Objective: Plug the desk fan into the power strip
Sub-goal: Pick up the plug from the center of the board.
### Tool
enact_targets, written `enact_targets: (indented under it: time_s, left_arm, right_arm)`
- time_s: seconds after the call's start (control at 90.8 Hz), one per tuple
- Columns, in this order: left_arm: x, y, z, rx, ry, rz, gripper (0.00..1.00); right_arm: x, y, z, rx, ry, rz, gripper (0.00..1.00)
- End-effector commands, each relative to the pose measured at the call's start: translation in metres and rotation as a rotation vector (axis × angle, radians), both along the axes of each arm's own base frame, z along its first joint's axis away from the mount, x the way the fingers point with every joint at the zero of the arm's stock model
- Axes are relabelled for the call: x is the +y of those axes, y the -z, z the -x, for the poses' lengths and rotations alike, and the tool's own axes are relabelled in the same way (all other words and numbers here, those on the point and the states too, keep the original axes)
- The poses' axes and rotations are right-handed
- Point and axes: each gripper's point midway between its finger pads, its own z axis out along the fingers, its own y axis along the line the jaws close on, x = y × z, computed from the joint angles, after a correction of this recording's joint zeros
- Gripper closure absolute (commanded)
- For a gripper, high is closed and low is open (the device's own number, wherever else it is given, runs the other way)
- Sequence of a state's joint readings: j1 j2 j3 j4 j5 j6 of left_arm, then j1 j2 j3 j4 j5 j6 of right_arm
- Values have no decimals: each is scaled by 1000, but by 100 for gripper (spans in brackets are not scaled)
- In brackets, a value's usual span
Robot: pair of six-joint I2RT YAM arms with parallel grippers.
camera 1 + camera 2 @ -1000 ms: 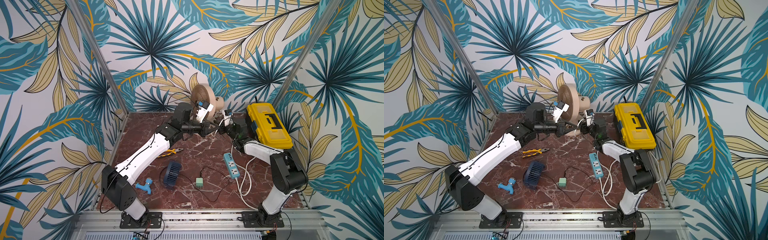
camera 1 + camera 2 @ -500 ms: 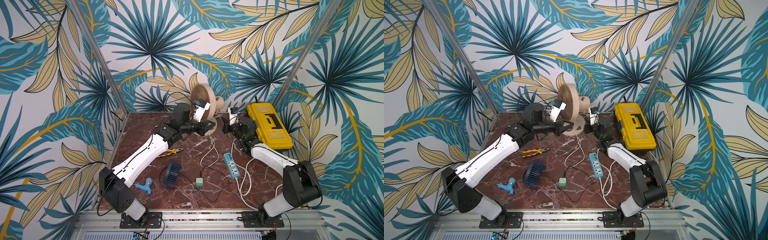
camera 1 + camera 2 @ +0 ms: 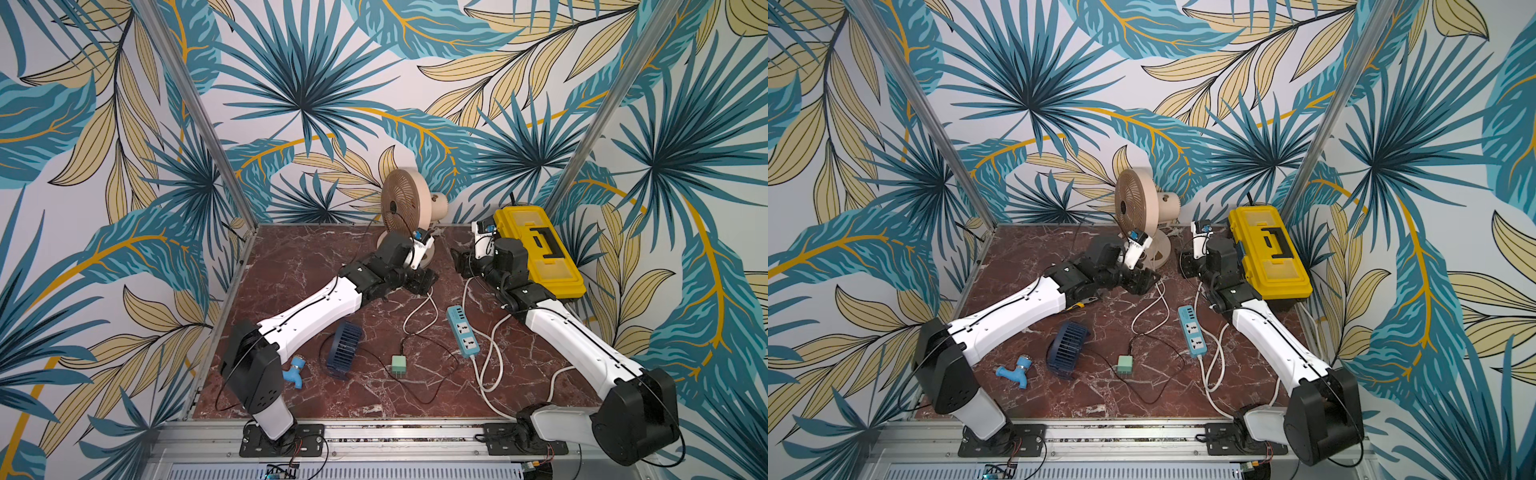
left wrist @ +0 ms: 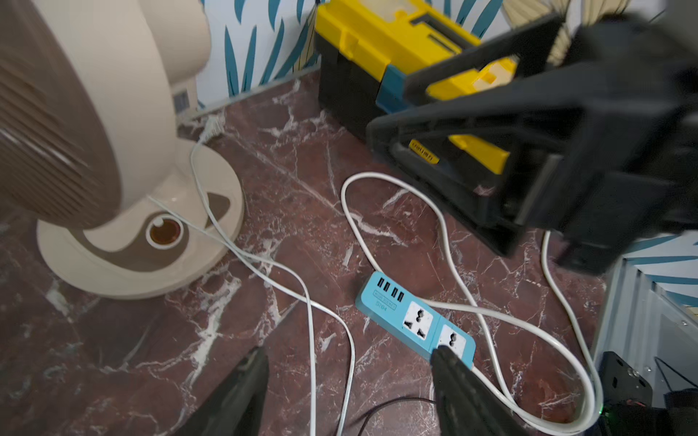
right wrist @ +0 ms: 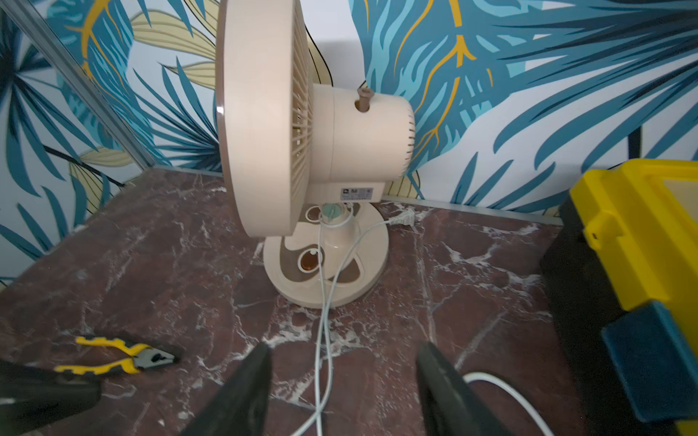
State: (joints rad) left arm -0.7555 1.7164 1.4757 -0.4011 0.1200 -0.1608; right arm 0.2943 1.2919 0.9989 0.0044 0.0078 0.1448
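The beige desk fan (image 3: 401,208) (image 3: 1136,203) stands at the back wall. Its thin white cord (image 3: 419,311) loops loose over the table, and its plug (image 5: 406,218) lies behind the fan base. The light-blue power strip (image 3: 462,330) (image 3: 1192,331) (image 4: 415,321) lies flat right of centre with its sockets bare. My left gripper (image 3: 430,278) (image 4: 349,349) hangs open well above the table in front of the fan base, the cord on the table beneath it. My right gripper (image 3: 459,262) (image 5: 343,345) is open and empty beside the toolbox, facing the fan.
A yellow toolbox (image 3: 540,249) sits at the back right. A small dark-blue fan (image 3: 343,351), a green adapter cube (image 3: 399,365) with a black wire and a blue tap fitting (image 3: 295,368) lie in front. Yellow-handled pliers (image 5: 117,356) lie under the left arm. The strip's thick white cord (image 3: 490,357) trails to the front edge.
Both grippers were close together in front of the fan, the left one shut, with the cord up off the table. The left one has opened, the cord has dropped, the left arm has lowered and the right has drawn back.
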Motion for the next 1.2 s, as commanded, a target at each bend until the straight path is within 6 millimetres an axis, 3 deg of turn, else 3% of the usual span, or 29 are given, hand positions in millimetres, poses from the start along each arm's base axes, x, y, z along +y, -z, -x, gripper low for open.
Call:
enact_targets:
  time_s: [0.0,0.055,0.132,0.242,0.474,0.716,0.826,1.19]
  left_arm:
    - [11,48,-13,27,-74,-213,20]
    - [9,65,-17,49,-91,-271,13]
    - [11,90,-26,74,-138,-347,1]
    - [12,115,-35,112,-188,-411,0]
    - [2,143,-47,160,-208,-450,0]
    - [-9,162,-52,192,-174,-478,32]
    - [-14,166,-50,204,-151,-470,40]
    - [-30,169,-34,270,-52,-407,32]
  right_arm:
    - [-14,20,22,100,73,-39,8]
    - [-20,22,29,129,110,-60,1]
    - [-34,25,39,187,191,-73,0]
    - [-49,30,54,261,269,-60,1]
    - [-62,31,74,284,295,-64,0]
    - [-62,41,82,315,285,-76,1]
    - [-61,49,82,337,279,-81,0]
    - [-56,58,81,368,261,-107,1]
